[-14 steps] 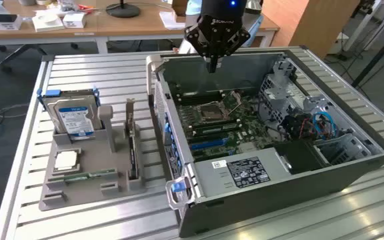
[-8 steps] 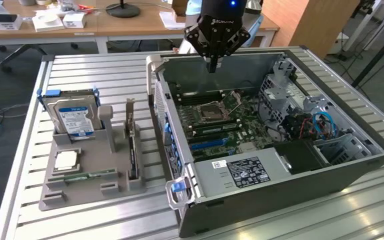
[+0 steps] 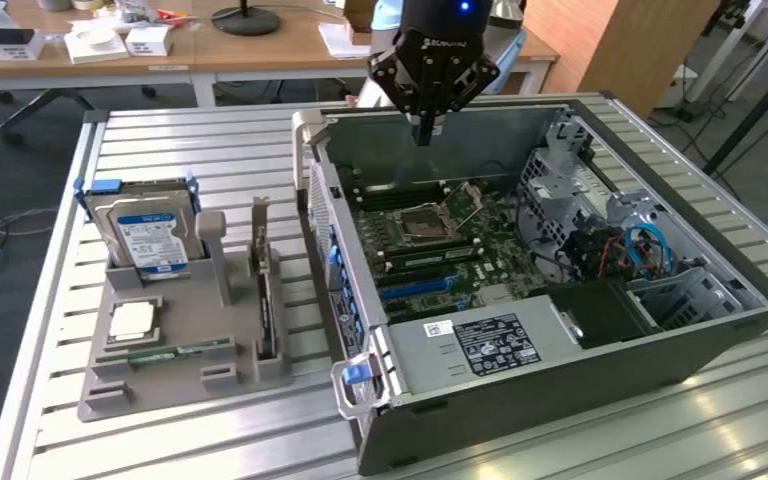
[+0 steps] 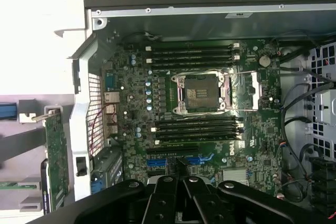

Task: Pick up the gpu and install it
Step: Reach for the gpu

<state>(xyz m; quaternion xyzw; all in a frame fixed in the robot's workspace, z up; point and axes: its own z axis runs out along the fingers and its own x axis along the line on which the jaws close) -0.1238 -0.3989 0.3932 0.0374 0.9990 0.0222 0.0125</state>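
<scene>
The gpu stands on edge in a slot of the grey holder, at the exterior view's left of the open computer case. It is a thin dark card with a metal bracket at its far end. In the wrist view the gpu shows beside the case wall. My gripper hangs shut and holds nothing, high above the far side of the case's motherboard. In the wrist view my gripper points down over the expansion slots below the processor socket.
The holder also carries a silver hard drive with a blue-white label, a processor chip and a green memory stick. Inside the case sit a power supply and cables. Desks with clutter stand behind.
</scene>
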